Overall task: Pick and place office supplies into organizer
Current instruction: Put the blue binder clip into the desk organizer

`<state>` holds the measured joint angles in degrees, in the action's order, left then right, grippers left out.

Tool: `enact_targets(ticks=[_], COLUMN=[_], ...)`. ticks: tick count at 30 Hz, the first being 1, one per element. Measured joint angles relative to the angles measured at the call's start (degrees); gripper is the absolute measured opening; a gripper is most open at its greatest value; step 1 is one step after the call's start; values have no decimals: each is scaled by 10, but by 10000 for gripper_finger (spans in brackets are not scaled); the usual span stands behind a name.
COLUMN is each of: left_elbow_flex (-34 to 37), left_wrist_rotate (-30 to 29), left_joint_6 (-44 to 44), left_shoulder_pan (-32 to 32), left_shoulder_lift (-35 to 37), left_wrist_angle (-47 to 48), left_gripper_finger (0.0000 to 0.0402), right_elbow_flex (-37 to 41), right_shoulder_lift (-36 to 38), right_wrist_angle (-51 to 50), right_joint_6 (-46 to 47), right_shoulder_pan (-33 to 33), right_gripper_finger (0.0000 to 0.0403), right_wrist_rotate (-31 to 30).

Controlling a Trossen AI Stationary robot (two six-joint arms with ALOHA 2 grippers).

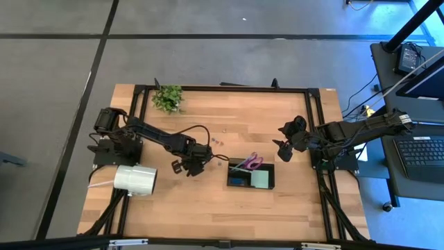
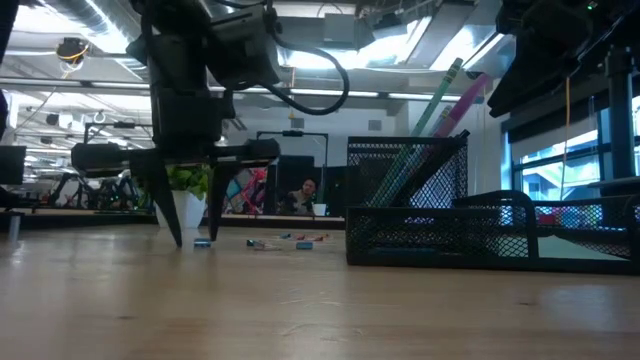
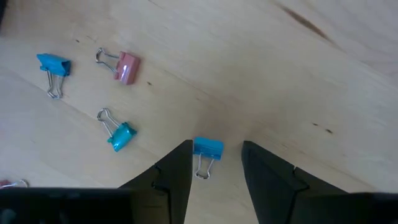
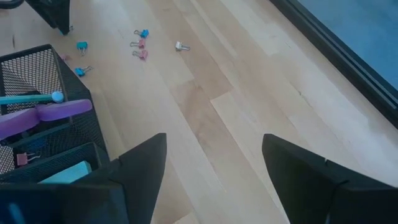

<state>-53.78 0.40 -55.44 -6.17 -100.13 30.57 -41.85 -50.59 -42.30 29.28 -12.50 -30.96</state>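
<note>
A small blue binder clip lies flat on the wooden table, its wire handles toward the wrist camera. My left gripper points down at it, open, one finger on each side, fingertips at the table. Three more clips lie close by: blue, pink, teal. The black mesh organizer holds purple-handled scissors and a pale green sticky-note pad. My right gripper hangs open above the table, right of the organizer. My left gripper comes at the blue clip from above, with its fingers at the two ends of the clip's blue body. One finger stands right against that body. I cannot tell whether it touches. The clip lies flat on the table.
A big white roll lies at the table's left, near my left arm. A small green plant stands at the far edge. More clips lie scattered on the wood between the arms. A side desk with a laptop stands right of the table.
</note>
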Motion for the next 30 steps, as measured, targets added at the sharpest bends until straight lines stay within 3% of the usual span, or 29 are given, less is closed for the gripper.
enact_targets(ticks=[11, 18, 30], left_elbow_flex=[0, -1, -1], left_wrist_rotate=[2, 33, 20], left_joint_6=[-38, -3, 19], left_shoulder_pan=[3, 19, 15], left_shoulder_lift=[-4, -14, -14], left_wrist_angle=[6, 11, 27], left_gripper_finger=[136, 129, 104], right_elbow_flex=[0, 0, 0], right_shoulder_lift=[0, 0, 0], right_wrist_angle=[0, 0, 0], right_joint_6=[1, 2, 0], right_shoulder_pan=[0, 0, 0], right_gripper_finger=[268, 268, 268], right_wrist_rotate=[0, 0, 0])
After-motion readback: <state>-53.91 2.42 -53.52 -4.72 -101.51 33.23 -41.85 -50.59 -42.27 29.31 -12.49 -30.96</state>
